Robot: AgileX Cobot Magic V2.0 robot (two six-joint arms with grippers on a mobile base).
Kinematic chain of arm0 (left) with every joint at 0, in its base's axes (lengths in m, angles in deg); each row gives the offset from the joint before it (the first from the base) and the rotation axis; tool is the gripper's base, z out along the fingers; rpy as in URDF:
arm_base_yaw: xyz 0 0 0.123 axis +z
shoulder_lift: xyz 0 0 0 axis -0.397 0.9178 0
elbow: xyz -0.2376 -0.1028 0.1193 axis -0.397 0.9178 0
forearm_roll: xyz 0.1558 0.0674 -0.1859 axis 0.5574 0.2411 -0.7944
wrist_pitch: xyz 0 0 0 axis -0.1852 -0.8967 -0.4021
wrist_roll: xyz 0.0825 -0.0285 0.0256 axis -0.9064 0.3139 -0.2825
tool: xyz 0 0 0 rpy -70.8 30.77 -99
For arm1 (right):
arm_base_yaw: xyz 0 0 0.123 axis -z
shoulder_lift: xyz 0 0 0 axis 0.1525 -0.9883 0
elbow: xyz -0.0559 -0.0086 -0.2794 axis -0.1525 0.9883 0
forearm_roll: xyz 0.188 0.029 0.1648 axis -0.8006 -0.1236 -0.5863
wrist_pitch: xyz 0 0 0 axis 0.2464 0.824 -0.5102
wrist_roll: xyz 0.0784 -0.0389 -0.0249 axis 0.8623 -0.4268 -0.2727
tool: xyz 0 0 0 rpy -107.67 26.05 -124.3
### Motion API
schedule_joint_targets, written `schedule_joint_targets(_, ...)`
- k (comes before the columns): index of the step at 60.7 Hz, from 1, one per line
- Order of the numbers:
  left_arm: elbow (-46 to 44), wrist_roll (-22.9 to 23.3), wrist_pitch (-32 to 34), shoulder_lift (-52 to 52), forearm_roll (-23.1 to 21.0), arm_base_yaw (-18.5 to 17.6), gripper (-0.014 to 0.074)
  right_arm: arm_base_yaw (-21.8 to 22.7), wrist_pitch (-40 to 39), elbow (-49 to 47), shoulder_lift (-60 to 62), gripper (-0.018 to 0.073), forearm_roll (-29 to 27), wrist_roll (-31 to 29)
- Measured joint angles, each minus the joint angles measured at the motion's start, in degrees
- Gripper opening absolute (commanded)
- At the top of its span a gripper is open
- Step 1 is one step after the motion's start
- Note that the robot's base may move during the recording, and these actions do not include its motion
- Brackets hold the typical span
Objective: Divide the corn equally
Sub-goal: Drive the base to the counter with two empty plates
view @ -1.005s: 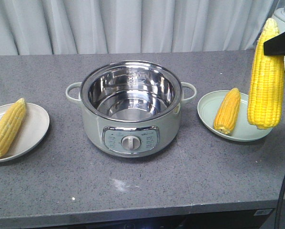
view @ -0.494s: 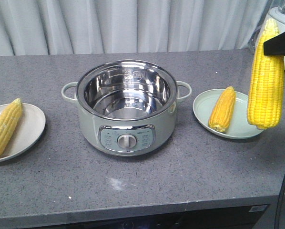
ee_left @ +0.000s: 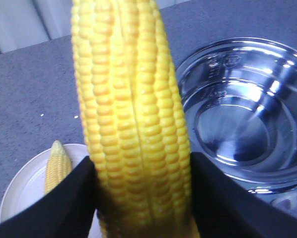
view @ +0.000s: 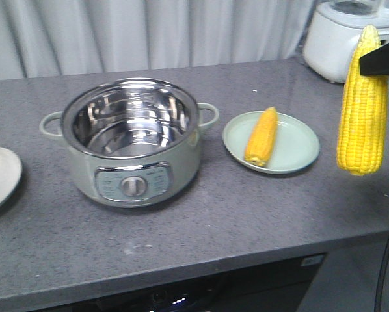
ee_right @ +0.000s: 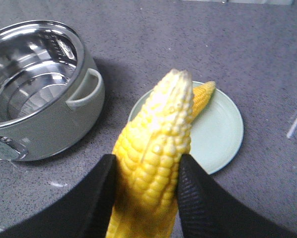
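**Two plated, two aloft**

Four cobs show in all. At far left, the left plate (ee_left: 24, 183) carries one cob (ee_left: 56, 166) lying flat. The front view cuts this plate off at the frame edge. The left gripper (ee_left: 141, 168) is clamped on a second cob (ee_left: 128, 99), one black finger on each flank. That cob is raised off the counter (view: 214, 214) and lies outside the front view. In the wrist view the left plate sits to one side of it and the pot (view: 181, 156) to the other.

The pot stands in the middle and is bare steel inside, with no corn in it. The right plate (view: 298, 146) is just beside it and bears a third cob (view: 261, 136). The right gripper (ee_right: 147, 171) pinches a fourth cob (view: 362, 110), which hangs upright, high and to the right of that plate.

The share-out looks about half done. The plates are level at one apiece and nothing is left to fetch from the pot. What remains is probably to carry the two held cobs elsewhere, as the robot is turning away to the right from both plates.
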Motion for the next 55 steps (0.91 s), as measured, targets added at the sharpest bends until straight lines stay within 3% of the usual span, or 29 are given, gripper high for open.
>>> schedule_joint_targets(55, 0.0, 0.0, 0.0, 0.0, 0.0, 0.0, 0.0149, 0.0, 0.0, 0.0, 0.0, 0.0115, 0.0, 0.0)
